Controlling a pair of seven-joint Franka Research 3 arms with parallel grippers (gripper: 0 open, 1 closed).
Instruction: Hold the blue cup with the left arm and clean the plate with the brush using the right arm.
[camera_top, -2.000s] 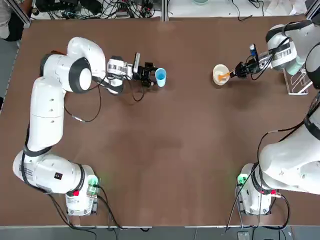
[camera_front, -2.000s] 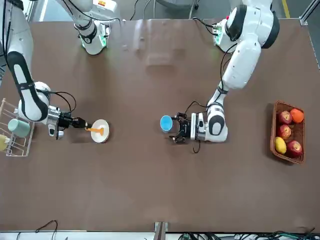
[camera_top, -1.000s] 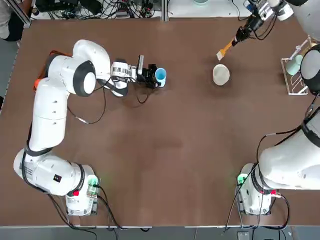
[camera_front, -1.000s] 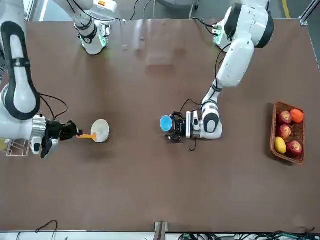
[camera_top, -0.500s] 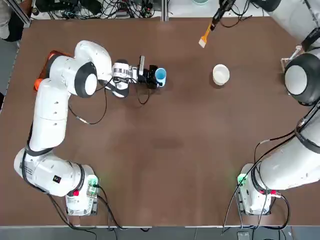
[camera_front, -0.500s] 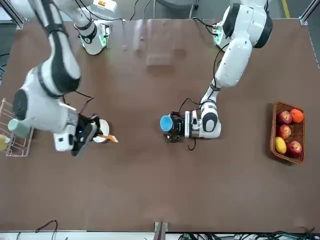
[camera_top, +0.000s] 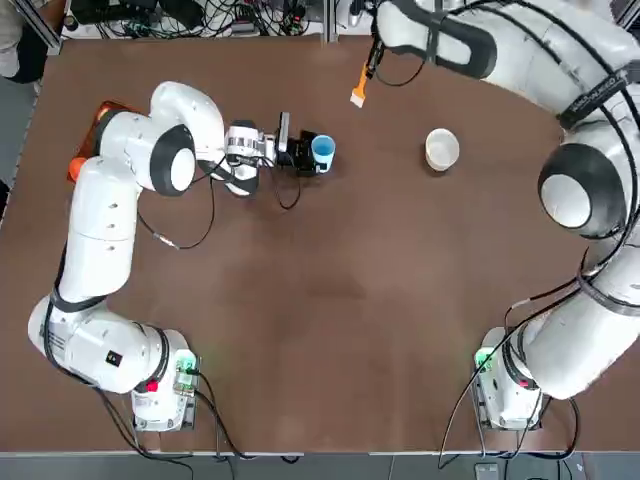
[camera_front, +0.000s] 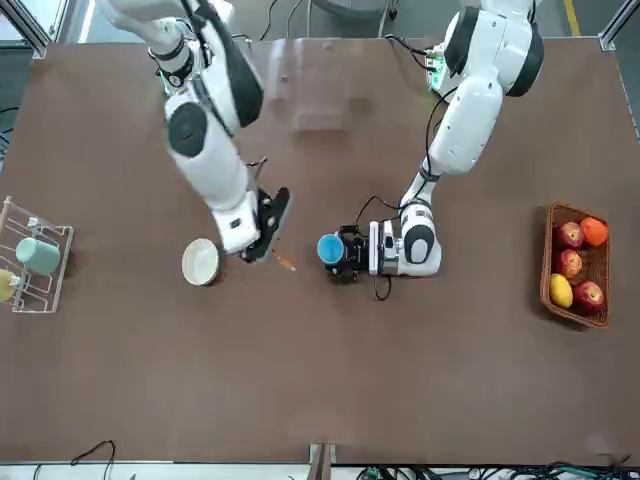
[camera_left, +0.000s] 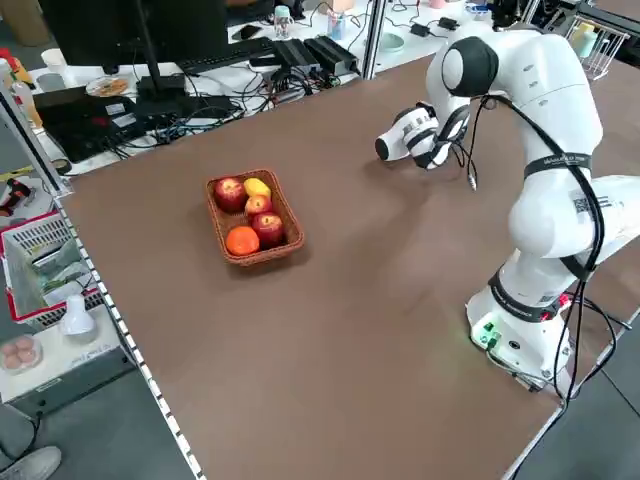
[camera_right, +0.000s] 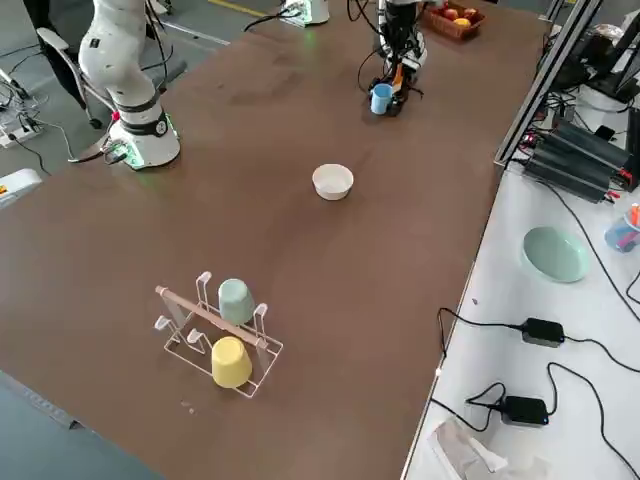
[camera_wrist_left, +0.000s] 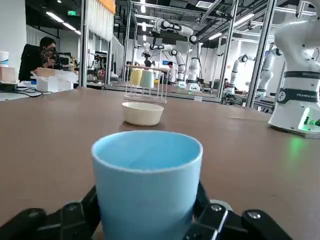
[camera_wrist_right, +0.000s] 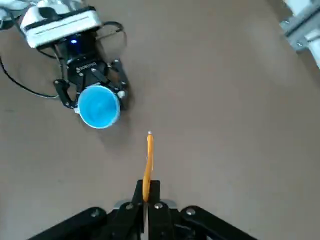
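You're gripping the blue cup (camera_wrist_left: 145, 195) upright between the left end effector's (camera_wrist_left: 145, 220) part-open fingers. Your right end effector (camera_wrist_right: 147, 192) is closing tight on the orange brush (camera_wrist_right: 148, 167), hovering near the cup; the white plate (camera_top: 442, 149) is sitting apart on the table (camera_top: 300, 330).

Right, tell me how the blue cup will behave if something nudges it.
The blue cup looks like thin, light plastic, so it should give little resistance. Its smooth round side might slip or twist, though the left claw grips it from both sides.
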